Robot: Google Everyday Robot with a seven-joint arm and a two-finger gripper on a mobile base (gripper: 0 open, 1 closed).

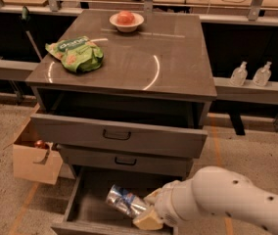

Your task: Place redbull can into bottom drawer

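Note:
The redbull can (123,200), silver and blue, lies tilted on its side inside the open bottom drawer (92,199), low over its dark floor; I cannot tell whether it touches the floor. My gripper (146,210) is shut on the can's right end, its tan fingers (148,220) reaching into the drawer from the right. The white arm comes in from the lower right and hides the drawer's right part.
Of the two upper drawers (119,133) with black handles, only the top one stands partly pulled out above. A green snack bag (75,54) and a bowl with a red fruit (126,19) sit on the cabinet top. A cardboard box (34,155) stands on the floor at the left.

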